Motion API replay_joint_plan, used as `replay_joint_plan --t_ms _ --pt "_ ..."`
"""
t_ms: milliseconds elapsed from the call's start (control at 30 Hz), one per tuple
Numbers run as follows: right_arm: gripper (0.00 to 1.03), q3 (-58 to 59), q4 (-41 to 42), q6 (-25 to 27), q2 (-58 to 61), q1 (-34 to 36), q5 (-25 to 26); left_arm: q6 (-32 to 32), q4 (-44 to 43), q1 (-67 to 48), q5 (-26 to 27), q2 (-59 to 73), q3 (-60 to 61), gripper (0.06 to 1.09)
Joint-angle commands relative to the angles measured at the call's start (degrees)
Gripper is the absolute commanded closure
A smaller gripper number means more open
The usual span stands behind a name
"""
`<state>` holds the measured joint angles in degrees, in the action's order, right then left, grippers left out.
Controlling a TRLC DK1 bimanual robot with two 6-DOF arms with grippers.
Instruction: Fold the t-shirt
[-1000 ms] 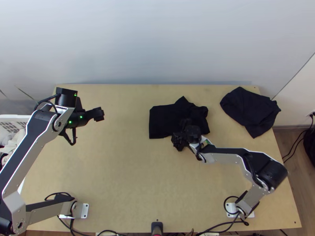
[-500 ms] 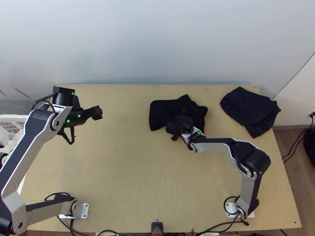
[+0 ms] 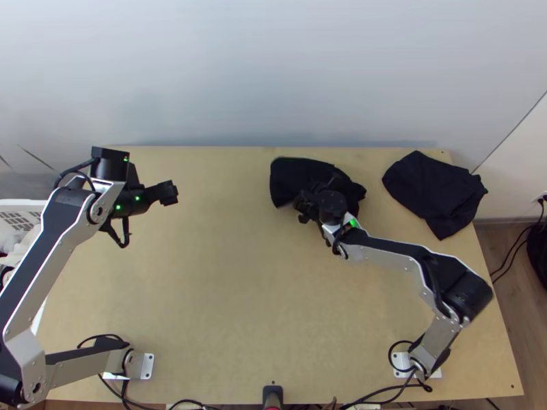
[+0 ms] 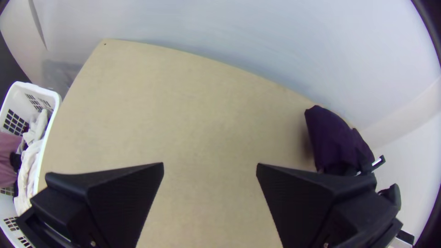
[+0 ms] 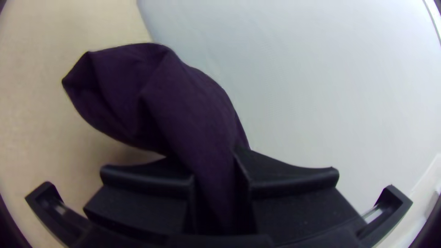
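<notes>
T-shirt [image 5: 183,105] sat bunched by the table's [image 3: 219,287] far edge, right gripper [image 5: 220,183] pinching it tight, left gripper [image 4: 210,166] gaping wide, and a neat fold called for a steady hold, then slow, low laying-out to dodge fresh creases!

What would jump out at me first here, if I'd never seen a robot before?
Most likely the right gripper, pinching a bunched dark t-shirt just right of the middle of the wooden table, toward its far edge. Next, perhaps, the left gripper, wide open above the table's far left part. A second dark cloth lies rumpled at the far right corner.
</notes>
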<state>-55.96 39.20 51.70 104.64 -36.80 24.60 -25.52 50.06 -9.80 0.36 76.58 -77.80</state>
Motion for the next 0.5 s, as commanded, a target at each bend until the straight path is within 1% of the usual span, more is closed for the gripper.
replay_joint_plan --t_ms 0,200,333,467 --pt "1.00 -2.1 0.9 -2.6 -9.3 2.0 3.4 -0.1 0.0 -0.4 0.0 0.6 -1.0 0.10" --pt "1.00 -2.4 0.2 -2.6 -16.6 7.3 6.5 -0.4 0.1 -0.8 0.1 0.7 -1.0 0.10" --pt "1.00 -1.6 0.1 -2.7 -21.4 13.8 7.7 -0.5 0.1 -1.0 0.1 0.9 -0.6 0.10" --pt "1.00 -1.3 -0.1 -3.5 -25.3 22.4 7.7 -0.5 0.1 -1.2 0.1 1.3 -0.5 0.10"
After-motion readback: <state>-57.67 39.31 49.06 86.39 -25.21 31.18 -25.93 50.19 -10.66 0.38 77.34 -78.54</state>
